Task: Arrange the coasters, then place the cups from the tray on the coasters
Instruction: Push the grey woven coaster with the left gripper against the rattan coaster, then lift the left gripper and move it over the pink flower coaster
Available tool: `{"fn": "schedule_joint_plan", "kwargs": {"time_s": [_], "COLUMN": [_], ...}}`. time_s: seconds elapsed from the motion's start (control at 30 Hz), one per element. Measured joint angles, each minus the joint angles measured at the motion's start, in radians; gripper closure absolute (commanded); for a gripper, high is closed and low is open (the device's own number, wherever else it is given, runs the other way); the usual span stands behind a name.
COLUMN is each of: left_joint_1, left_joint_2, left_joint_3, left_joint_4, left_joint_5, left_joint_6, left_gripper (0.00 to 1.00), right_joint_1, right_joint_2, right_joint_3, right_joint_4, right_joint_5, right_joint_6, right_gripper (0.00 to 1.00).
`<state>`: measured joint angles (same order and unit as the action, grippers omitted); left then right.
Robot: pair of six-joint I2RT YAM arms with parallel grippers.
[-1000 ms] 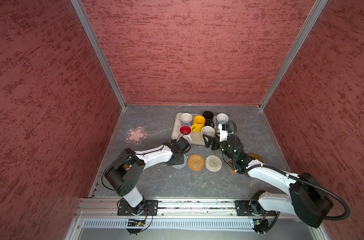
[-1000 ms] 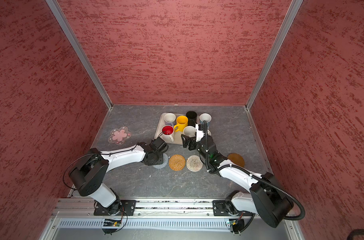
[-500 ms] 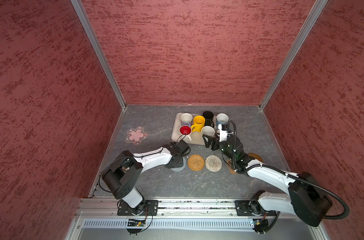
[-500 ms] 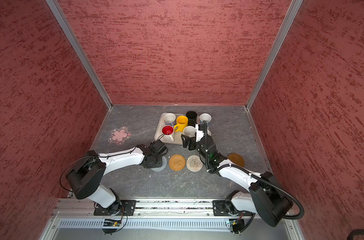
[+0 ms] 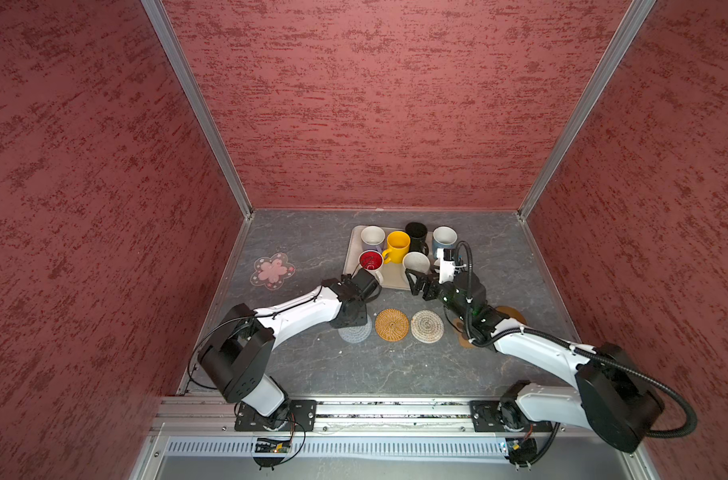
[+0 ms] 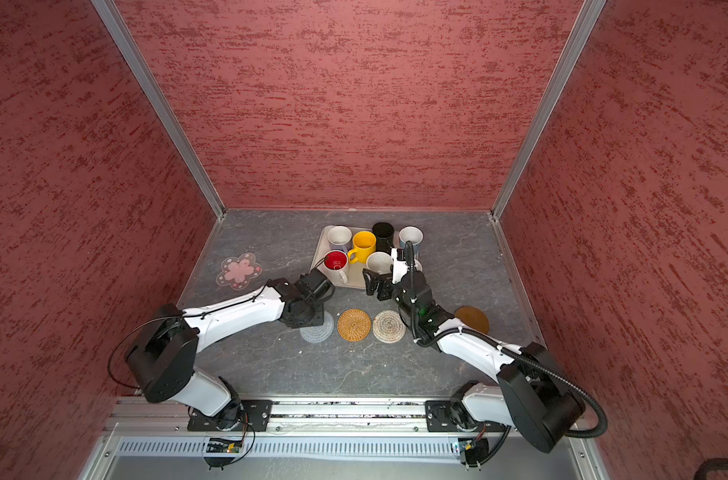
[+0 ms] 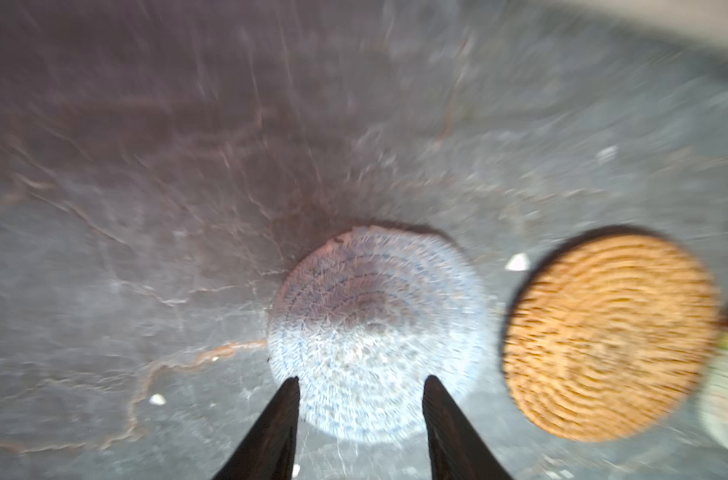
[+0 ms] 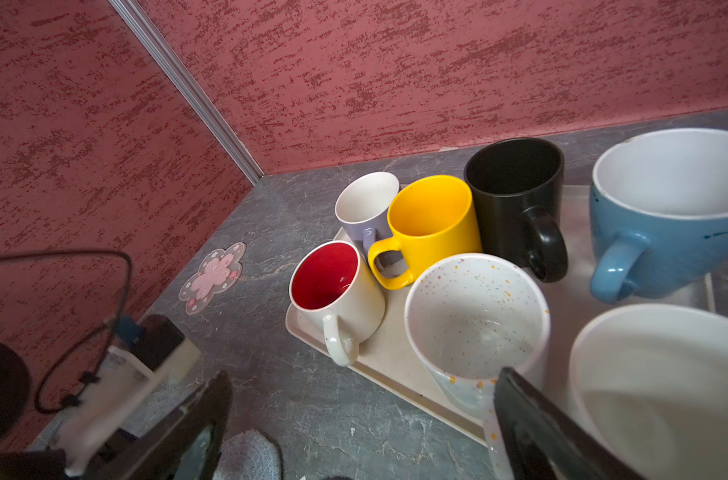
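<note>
Three woven coasters lie in a row: grey-blue [image 5: 356, 332], orange-tan [image 5: 391, 324], beige [image 5: 427, 326]. A pink flower coaster [image 5: 272, 271] lies far left and a wooden disc [image 5: 510, 314] to the right. My left gripper [image 7: 360, 380] hangs just over the grey-blue coaster [image 7: 375, 328], open, with nothing between its fingers. On the tray [image 5: 392, 279] stand several cups, among them yellow [image 5: 397, 245], black [image 5: 416, 232], light blue [image 5: 444, 237], red-inside [image 5: 370, 262] and speckled white [image 5: 416, 264]. My right gripper [image 8: 364, 376] is wide open at the tray's front edge, one finger beside the speckled cup [image 8: 474, 316].
Red walls close in the grey table [image 5: 395, 370] on three sides. A brown coaster [image 5: 464, 338] lies partly under the right arm. A large white cup [image 8: 661, 386] stands close to my right gripper. Both arms meet near the tray's front.
My left gripper's jaws stand a little wider over the grey-blue coaster, and the left wrist view is blurred with motion. The right arm has not moved.
</note>
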<state>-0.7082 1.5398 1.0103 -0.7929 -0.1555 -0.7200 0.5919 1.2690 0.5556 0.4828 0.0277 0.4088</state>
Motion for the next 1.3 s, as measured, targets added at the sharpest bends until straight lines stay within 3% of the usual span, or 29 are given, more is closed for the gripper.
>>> {"fn": "schedule_joint_plan", "kwargs": {"time_s": [0.2,0.37,0.73,0.93,1.3], "left_joint_1": [0.177,0.356,0.649,0.756,0.846], "left_joint_2": [-0.101,-0.084,0.203,0.359,0.505], "left_joint_3": [0.107,0.248,0.651,0.734,0.778], "left_joint_4": [-0.041,-0.066,-0.062,-0.061,-0.006], "left_joint_5": [0.031,0.077,0.162,0.198,0.202], "left_joint_6": [0.077,0.151,0.308,0.353,0.444], "left_gripper": [0.42,0.38,0.36,0.36,0.36], "right_joint_1": [0.0,-0.003,0.032,0.065,0.097], "right_joint_2": [0.003,0.095,0.387,0.469,0.589], "right_joint_3": [0.008,0.138,0.51,0.605,0.725], "right_joint_4": [-0.01,-0.054,-0.142,-0.18,-0.234], "right_joint_5": [-0.022,-0.089,-0.232,-0.276,-0.315], "right_joint_6": [0.002,0.006,0.016,0.004,-0.026], "right_gripper": [0.02,0.02,0.01,0.01,0.01]}}
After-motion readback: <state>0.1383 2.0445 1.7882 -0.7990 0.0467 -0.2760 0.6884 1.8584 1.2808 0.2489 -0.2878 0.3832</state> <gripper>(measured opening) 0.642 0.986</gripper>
